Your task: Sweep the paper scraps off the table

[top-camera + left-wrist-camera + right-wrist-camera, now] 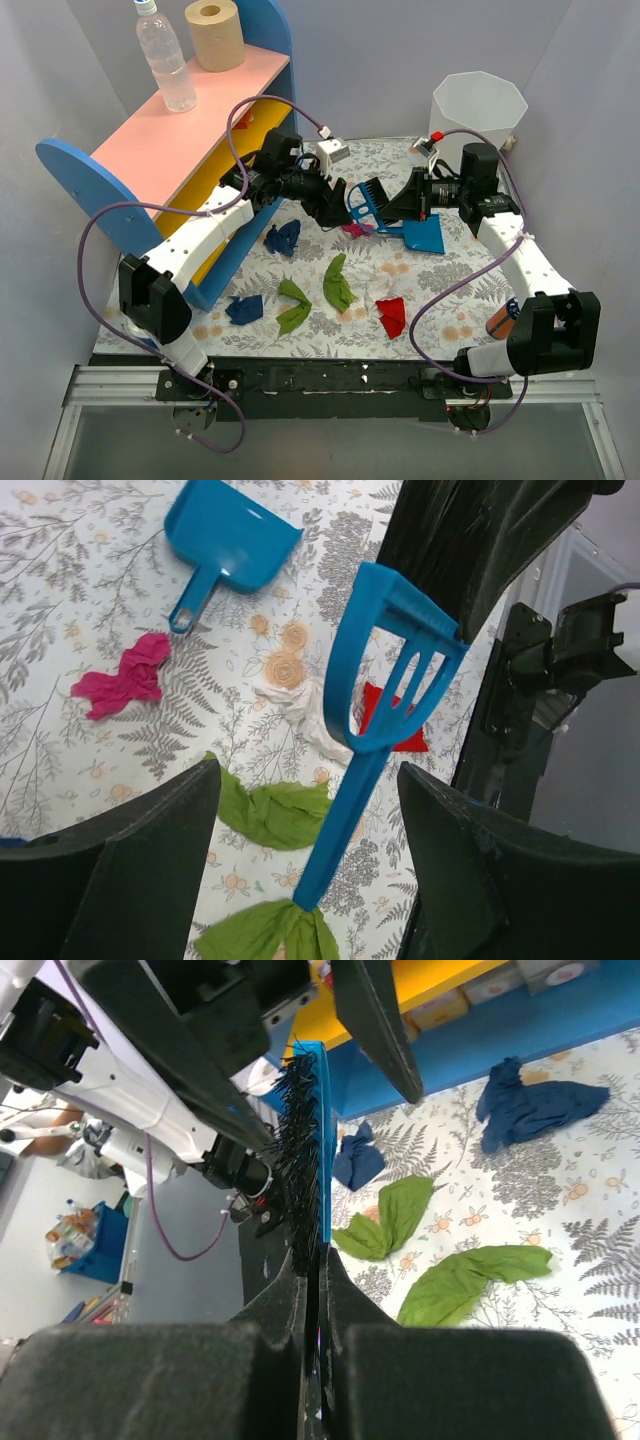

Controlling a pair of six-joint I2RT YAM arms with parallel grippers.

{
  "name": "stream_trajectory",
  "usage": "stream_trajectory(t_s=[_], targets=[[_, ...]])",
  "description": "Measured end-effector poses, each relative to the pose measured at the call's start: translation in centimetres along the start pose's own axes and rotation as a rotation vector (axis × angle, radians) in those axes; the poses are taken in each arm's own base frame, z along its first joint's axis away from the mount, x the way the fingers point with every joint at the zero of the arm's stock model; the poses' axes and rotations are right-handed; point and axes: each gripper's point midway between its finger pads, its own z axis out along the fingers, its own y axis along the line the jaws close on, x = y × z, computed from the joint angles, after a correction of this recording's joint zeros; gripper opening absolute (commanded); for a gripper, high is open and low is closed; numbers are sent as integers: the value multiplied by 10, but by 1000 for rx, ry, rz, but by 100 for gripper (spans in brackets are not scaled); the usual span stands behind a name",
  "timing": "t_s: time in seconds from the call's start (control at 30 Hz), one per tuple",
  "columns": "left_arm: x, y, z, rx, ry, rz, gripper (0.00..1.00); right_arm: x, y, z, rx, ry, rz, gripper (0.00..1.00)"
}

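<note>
Paper scraps lie on the table (pixel 450 290): navy (pixel 284 237), navy (pixel 244 308), green (pixel 293 305), green (pixel 337 282), red (pixel 391 315) and magenta (pixel 355 230). Above the table's middle hangs the small blue hand brush (pixel 368 200). My right gripper (pixel 320 1260) is shut on its bristle head (pixel 305 1160). My left gripper (pixel 308 810) is open, and the brush handle (pixel 345 810) runs between its fingers without touching either one. Below it I see a white scrap (pixel 310 705) and green scraps (pixel 270 810). The blue dustpan (pixel 425 235) lies flat on the cloth.
A pink-and-yellow shelf (pixel 190 130) with blue ends stands along the left, carrying a water bottle (pixel 165 55) and a paper roll (pixel 215 33). A white bin (pixel 478 110) stands at the back right corner.
</note>
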Motion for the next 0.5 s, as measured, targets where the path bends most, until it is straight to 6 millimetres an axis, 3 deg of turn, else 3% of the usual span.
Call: stream_trajectory(t_s=[0.17,0.2,0.27,0.3,0.33,0.37,0.4,0.43,0.5], targets=[[12,-4,17,105,39,-27,36,8,0,0,-14,8,19,1],[15,-5,20,125,46,-34,21,9,-2,0,-8,7,21,1],[19,-8,24,160,60,-40,6,11,-7,0,14,2,22,3],[21,-10,24,174,67,-50,0,11,-11,0,32,-4,19,5],[23,-14,23,196,74,-53,0,11,-17,-1,52,-11,15,7],[25,-17,23,208,79,-55,0,13,-21,-1,64,-16,6,12],[25,-19,23,215,81,-57,0,16,-25,-1,72,-17,2,23],[27,-19,22,216,86,-60,0,18,-27,-1,76,-16,1,53],[28,-19,22,213,92,-57,0,21,-32,-1,98,-13,13,64]])
